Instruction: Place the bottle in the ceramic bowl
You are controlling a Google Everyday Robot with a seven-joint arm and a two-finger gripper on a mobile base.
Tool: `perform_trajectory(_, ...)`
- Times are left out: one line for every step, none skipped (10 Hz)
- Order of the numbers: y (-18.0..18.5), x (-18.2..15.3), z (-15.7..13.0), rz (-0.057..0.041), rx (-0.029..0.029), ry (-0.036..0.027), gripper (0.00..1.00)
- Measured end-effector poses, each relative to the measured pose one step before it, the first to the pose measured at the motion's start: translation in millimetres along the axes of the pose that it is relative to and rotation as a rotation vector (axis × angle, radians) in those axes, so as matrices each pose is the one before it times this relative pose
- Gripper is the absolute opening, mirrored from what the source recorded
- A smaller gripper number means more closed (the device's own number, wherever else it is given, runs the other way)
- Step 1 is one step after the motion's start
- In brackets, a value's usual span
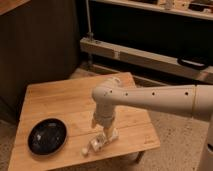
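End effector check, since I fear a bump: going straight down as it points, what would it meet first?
Probably the bottle: the end effector points down over one end of it. Depth is unclear, so it might touch the table beside it instead.

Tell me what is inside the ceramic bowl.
Nothing visible: the ceramic bowl shows only its bare black inside, and nothing covers it. The bottle lies outside it on the table, under the gripper.

Glossy black bowl (47,136), wooden table (60,100)
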Motion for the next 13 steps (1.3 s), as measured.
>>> perform_trajectory(5.97,-0.64,8.41,0.0014,0.00314,0.0142,0.65)
perform_trajectory(7.35,-1.52,10.54,-0.00032,0.00329,0.0169,0.65)
perform_trajectory(5.23,-1.15,7.95,-0.00148,0.00336,0.01618,0.65)
perform_trajectory(4.58,-1.46,7.34,-0.0039,0.00102,0.01102,0.65)
perform_trajectory(2.91,-1.64,9.5,-0.00634,0.00505,0.00699,0.65)
perform_trajectory(0.91,-0.98,6.98,-0.00659,0.00604,0.00726,0.65)
perform_trajectory(-0.77,-0.93,2.99,-0.00162,0.00569,0.00269,0.65)
perform_trajectory(-3.2,-2.09,3.5,-0.00294,0.00661,-0.00054,0.65)
perform_trajectory(-4.78,-0.74,3.05,-0.00498,0.00785,0.00042,0.65)
perform_trajectory(-2.13,0.83,0.73,0.00166,0.00511,-0.00034,0.65)
perform_trajectory(-2.9,0.84,0.3,0.00158,0.00485,-0.00027,0.65)
perform_trajectory(-3.55,-1.01,0.58,-0.00282,0.00155,-0.00272,0.65)
perform_trajectory(-0.63,-0.11,1.7,0.00112,-0.0015,-0.00357,0.65)
